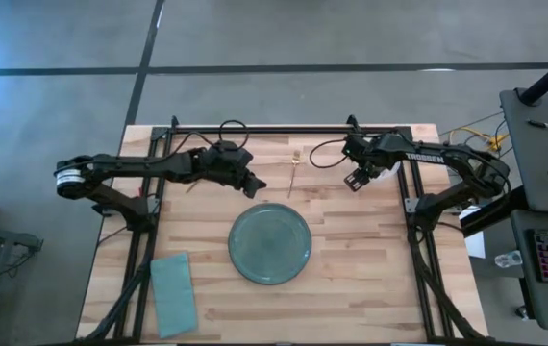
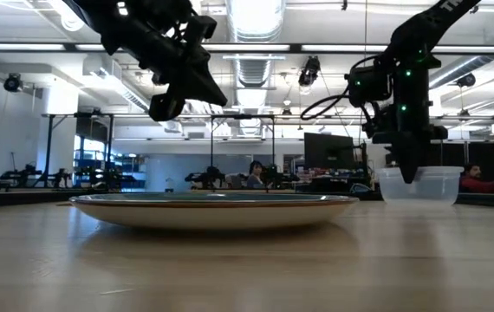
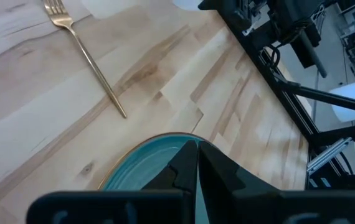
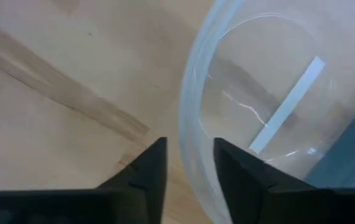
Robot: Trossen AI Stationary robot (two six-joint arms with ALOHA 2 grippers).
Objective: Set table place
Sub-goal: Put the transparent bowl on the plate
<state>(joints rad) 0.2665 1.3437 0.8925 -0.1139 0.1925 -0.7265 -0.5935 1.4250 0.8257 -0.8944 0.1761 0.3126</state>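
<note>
Table (image 1: 370, 279): light butcher-block top, filling the frame between both arm bases.

Teal plate (image 1: 270, 244): near table centre. Gold fork (image 1: 293, 177): at 12 o'clock from the plate, well apart from its rim, long axis running 12-to-6, tines at the far end. Folded teal napkin (image 1: 172, 292): at 8 o'clock from the plate, near the front-left corner.

Left gripper (image 1: 253, 183): raised above the table at 11 o'clock from the plate, fingers pressed together on nothing. Fork lies at 3 o'clock from it, close by — the nearer arm for a fork pick.

Right gripper (image 4: 187, 163): fingers apart, straddling the rim of a clear plastic bowl (image 4: 271, 106) — one finger inside, one outside, not visibly clamped. Likely step in hand: seizing the bowl.

Hard to make out: bowl nearly invisible from above; contact between fingers and rim not confirmed; fork absent from the low view.
</note>
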